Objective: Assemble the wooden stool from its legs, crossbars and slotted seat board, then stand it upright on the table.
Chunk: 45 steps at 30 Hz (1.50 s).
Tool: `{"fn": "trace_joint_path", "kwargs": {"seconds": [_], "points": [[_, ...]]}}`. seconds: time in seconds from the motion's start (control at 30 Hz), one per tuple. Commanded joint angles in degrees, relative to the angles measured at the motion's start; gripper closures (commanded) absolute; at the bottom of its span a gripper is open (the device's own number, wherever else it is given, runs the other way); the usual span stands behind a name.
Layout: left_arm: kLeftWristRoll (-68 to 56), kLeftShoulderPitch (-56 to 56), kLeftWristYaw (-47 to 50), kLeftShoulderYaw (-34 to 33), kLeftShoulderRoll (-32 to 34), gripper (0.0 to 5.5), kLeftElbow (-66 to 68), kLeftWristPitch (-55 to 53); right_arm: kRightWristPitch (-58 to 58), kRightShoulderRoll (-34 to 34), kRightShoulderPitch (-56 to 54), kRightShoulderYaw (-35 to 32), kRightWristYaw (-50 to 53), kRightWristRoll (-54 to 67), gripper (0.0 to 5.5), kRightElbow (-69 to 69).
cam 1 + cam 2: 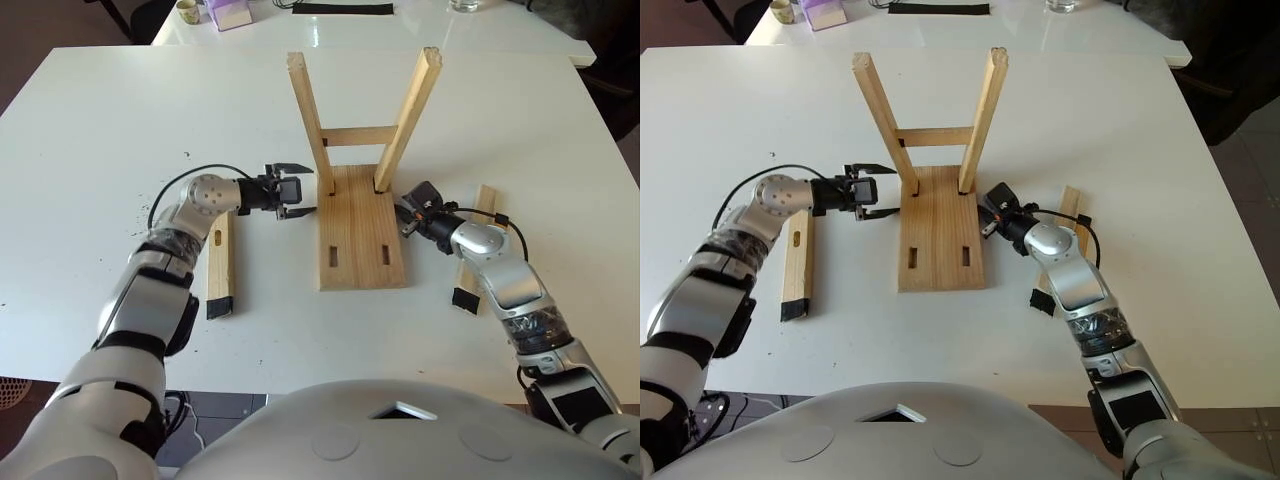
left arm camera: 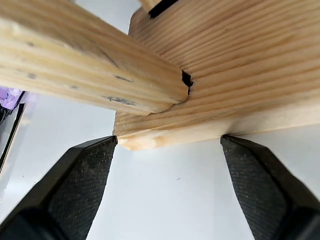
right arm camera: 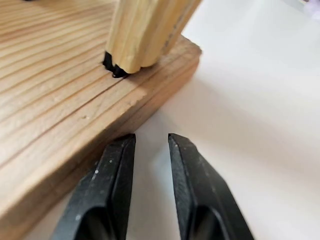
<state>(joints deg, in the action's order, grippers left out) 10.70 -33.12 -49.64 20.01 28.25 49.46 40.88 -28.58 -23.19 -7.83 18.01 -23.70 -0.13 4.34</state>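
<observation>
Loose legs, two, flat on table (image 1: 100, 150): left leg (image 1: 220, 265) beside left arm, right leg (image 1: 486, 200) under right forearm, awaiting near slots. Seat board (image 1: 360, 240): flat, slots up. Left tool (image 1: 297, 190): spread wide at board's left edge. Right tool (image 3: 150, 137): narrowly parted, empty, at right edge, probably steadying. Far legs (image 1: 310, 120), crossbar (image 1: 358, 136): seated in far slots

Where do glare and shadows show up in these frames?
Left eye view: even light, the table reads bright white, and shadows by the seat board are faint. Right wrist view: the table brightens to near-white far off, with a soft shadow along the board's edge by the right pincer. Left wrist view: grey shade on the table under the board's corner, inside the left pincer.
</observation>
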Motion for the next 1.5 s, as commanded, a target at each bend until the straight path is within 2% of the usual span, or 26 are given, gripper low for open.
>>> {"fn": "trace_joint_path", "kwargs": {"seconds": [0.03,0.27,0.43,0.6,0.73,0.8,0.9,0.97,1.03,1.07,1.2,1.5], "points": [[2.2,5.5,2.9,0.9,-0.9,1.64,-6.5,-2.7,-1.8,0.3,3.9,5.3,-4.1,-0.2,4.30,3.6],[2.4,9.0,7.6,-0.2,-1.0,1.64,-13.2,-8.6,-3.5,1.4,2.9,5.0,-3.6,-0.2,4.30,5.6],[-0.1,14.1,7.5,-1.7,0.4,1.64,-22.0,-12.8,-5.4,-1.6,5.5,0.5,-3.9,1.0,4.30,10.7],[-4.1,18.4,12.1,-10.3,3.4,1.64,-31.7,-20.5,-9.1,-5.5,7.7,-7.6,-6.0,4.5,4.30,19.4],[-6.4,19.6,14.9,-16.9,5.7,1.64,-36.2,-26.3,-11.2,-6.4,8.8,-11.0,-6.6,6.8,4.30,23.9],[-7.6,22.5,14.9,-19.2,7.1,1.64,-42.1,-29.9,-12.6,-8.0,11.7,-14.5,-6.0,7.0,4.30,26.5],[-9.3,28.5,14.9,-22.6,8.5,1.64,-50.7,-35.2,-15.8,-9.3,19.1,-23.7,-4.3,7.4,4.30,32.2],[-10.1,33.0,16.5,-25.1,8.0,1.64,-55.3,-38.4,-18.0,-3.8,21.1,-30.5,1.5,7.4,3.99,36.3],[-10.3,37.0,19.2,-27.0,6.2,1.64,-59.7,-41.7,-21.2,-0.2,23.0,-33.7,5.8,7.1,3.69,40.3],[-10.4,38.7,20.5,-27.5,5.0,1.64,-61.7,-43.3,-22.9,0.6,23.9,-34.2,7.0,6.7,3.50,41.6],[-10.0,42.1,24.9,-27.5,0.9,1.64,-67.2,-47.5,-27.2,2.1,25.0,-34.7,8.9,7.2,3.48,40.8],[-9.4,36.7,25.9,-24.3,-1.5,1.64,-66.2,-50.7,-26.7,7.3,26.4,-28.8,12.8,6.5,3.48,35.4]]}}
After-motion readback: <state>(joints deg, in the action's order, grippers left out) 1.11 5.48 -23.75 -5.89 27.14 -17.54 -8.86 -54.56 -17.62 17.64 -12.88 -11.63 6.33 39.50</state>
